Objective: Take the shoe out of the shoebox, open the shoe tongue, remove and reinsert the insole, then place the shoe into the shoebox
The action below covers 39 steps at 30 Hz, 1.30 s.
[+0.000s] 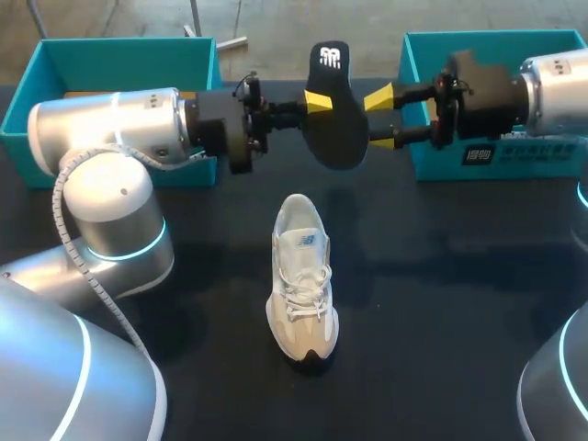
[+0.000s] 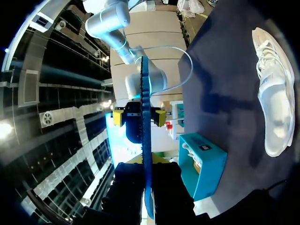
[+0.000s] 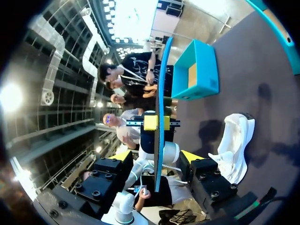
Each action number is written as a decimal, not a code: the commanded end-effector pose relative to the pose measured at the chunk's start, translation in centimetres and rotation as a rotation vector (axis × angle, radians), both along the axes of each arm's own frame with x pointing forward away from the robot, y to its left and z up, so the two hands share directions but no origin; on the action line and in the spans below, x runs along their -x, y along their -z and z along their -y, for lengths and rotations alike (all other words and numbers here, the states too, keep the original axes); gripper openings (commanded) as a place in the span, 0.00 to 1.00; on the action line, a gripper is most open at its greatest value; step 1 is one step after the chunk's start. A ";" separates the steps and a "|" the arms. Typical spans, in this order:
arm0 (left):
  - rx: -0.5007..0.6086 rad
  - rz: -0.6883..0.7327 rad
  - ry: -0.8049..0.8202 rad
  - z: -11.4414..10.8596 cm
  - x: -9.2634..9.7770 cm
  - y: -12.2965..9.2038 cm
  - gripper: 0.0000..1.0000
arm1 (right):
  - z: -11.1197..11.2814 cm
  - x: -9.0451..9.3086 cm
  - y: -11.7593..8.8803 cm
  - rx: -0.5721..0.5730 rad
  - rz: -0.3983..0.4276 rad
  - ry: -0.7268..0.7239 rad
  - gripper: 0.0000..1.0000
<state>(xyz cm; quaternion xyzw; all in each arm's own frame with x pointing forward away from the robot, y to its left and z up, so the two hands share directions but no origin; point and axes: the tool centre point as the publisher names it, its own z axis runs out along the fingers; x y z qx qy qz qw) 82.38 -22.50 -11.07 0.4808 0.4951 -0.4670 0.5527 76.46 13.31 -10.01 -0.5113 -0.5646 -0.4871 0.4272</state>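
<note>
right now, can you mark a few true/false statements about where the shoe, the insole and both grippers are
1. The insole is up in the air between the two grippers. True.
2. The shoe sits inside a shoebox. False: it stands on the table, outside both boxes.
3. The right gripper is shut on the insole. False: its fingers stand apart on either side of the insole without touching it; the left gripper clamps it.
4. A teal left box and a teal right box stand at the table's far side. True.
</note>
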 end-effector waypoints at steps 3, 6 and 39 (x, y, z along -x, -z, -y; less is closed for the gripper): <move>0.007 0.000 0.007 0.9 0.0 0.1 0.00 | -1.3 -0.6 0.3 0.013 -0.011 -0.034 0.62; 0.017 0.002 0.015 1.2 0.2 -0.1 0.00 | -1.5 -0.6 0.4 0.014 -0.013 -0.040 0.60; 0.065 -0.004 0.016 1.6 0.1 -0.6 0.00 | -2.3 -1.1 0.7 0.002 -0.020 -0.039 0.25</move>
